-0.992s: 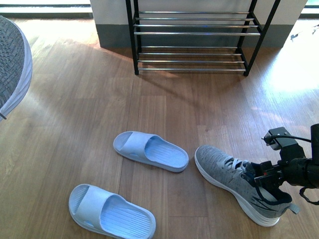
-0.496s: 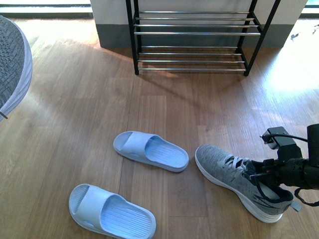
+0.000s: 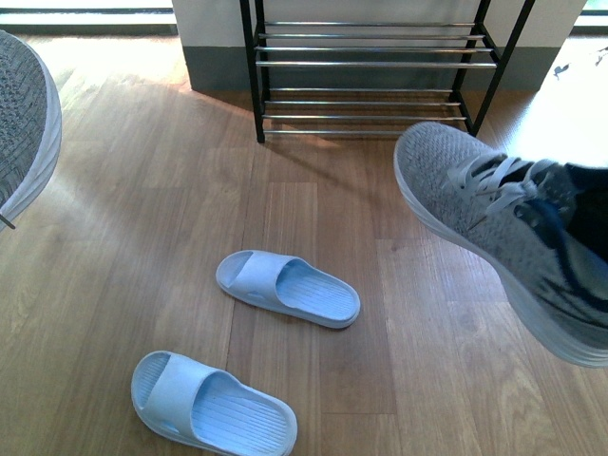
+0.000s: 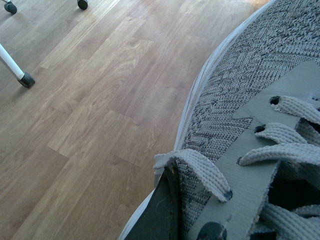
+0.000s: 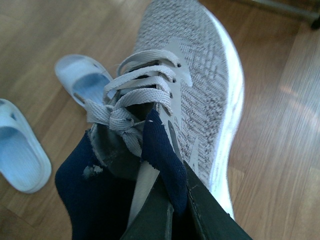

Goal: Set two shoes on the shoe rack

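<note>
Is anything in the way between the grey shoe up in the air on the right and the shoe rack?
No, nothing visible. The grey sneaker points its toe at the shoe rack, with only bare floor between. The blue slides lie nearer the robot, off that path.

Right gripper [image 5: 167, 187], at the sneaker's [image 5: 200, 75] collar: two flat, dark grey fingers [image 5: 207, 212], straight-edged. Left gripper [image 4: 186, 207]: matte black finger [image 4: 161, 215].
</note>
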You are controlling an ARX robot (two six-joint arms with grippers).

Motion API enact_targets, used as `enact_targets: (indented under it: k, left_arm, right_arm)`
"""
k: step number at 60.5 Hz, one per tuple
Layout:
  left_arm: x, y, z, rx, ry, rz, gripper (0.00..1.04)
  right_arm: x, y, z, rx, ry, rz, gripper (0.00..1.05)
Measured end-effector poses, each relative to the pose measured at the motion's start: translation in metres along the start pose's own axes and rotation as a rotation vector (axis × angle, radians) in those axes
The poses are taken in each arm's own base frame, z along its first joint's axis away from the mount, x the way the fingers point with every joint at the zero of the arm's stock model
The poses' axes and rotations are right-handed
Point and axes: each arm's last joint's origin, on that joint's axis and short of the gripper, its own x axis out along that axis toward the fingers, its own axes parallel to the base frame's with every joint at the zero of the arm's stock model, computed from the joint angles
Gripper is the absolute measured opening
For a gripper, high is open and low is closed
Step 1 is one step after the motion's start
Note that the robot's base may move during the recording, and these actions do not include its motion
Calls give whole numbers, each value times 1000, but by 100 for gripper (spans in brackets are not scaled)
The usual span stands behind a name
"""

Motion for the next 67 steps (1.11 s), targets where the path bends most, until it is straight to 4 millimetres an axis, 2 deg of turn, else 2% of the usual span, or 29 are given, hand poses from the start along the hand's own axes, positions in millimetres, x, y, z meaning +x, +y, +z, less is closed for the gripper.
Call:
enact_targets:
  k: [3, 8, 11, 14, 17, 18, 67]
  left_arm:
    - [0, 0, 0, 0, 0, 0, 2]
    - [0, 0, 0, 0, 0, 0, 2]
    - [0, 0, 0, 0, 0, 0, 2]
    - [0, 0, 0, 0, 0, 0, 2]
    - [0, 0, 0, 0, 0, 0, 2]
    - [0, 1, 0, -1, -4, 12, 2]
    - [0, 1, 0, -1, -3, 11, 2]
  right_arm:
    - [-26, 12, 15, -29, -60, 14, 1]
    - [-80, 39, 35, -106, -205, 4, 1]
    - [-102, 49, 44, -165, -308, -23, 1]
    - [-115, 53, 53, -205, -380, -44, 1]
    - [-117, 53, 55, -213, -394, -49, 1]
    - [-113, 54, 48, -196, -363, -41, 1]
    - [-113, 54, 48, -196, -363, -34, 1]
